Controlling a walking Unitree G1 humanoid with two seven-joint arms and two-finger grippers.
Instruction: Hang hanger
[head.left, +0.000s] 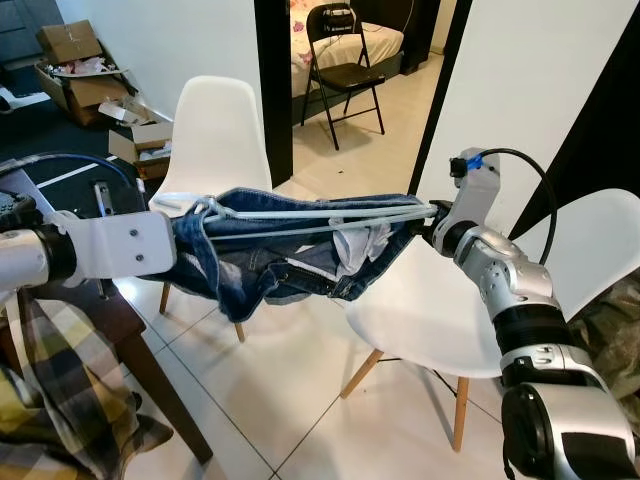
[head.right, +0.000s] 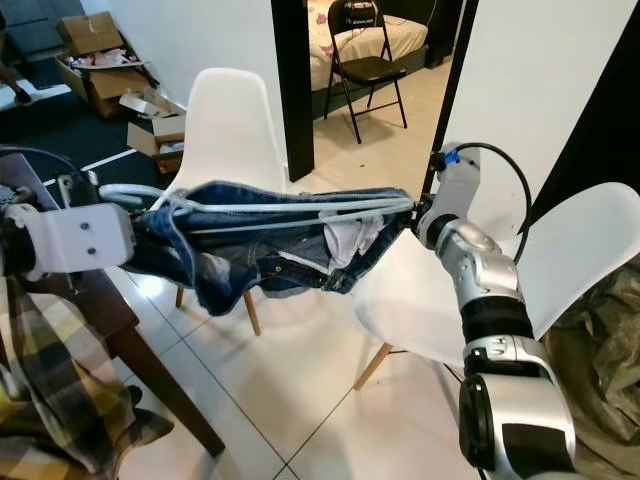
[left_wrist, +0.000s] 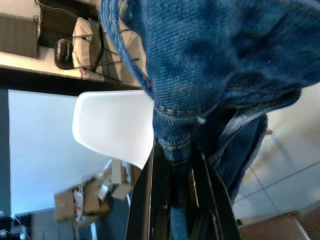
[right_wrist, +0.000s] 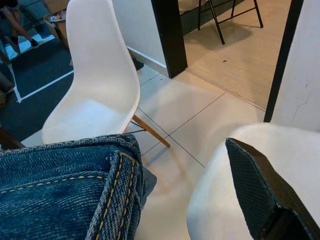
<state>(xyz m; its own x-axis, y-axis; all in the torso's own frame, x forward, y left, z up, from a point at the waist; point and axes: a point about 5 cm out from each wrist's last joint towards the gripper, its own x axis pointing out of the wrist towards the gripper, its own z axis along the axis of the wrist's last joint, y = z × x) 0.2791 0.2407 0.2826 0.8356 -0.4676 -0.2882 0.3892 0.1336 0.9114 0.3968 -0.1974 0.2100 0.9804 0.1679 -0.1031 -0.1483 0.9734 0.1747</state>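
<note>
A white wire hanger is held level between my two arms, across the open waist of blue jeans sagging below. In the left wrist view my left gripper is shut on a fold of the denim; in the eye views the jeans cover it past the white wrist block. My right gripper sits at the hanger's right tip, above the near chair's seat. The right wrist view has the jeans' waistband close beside that gripper.
One white chair stands behind the jeans and another below my right arm. A dark table with a plaid cloth is at the left. Beyond the doorway stands a black folding chair. Cardboard boxes lie far left.
</note>
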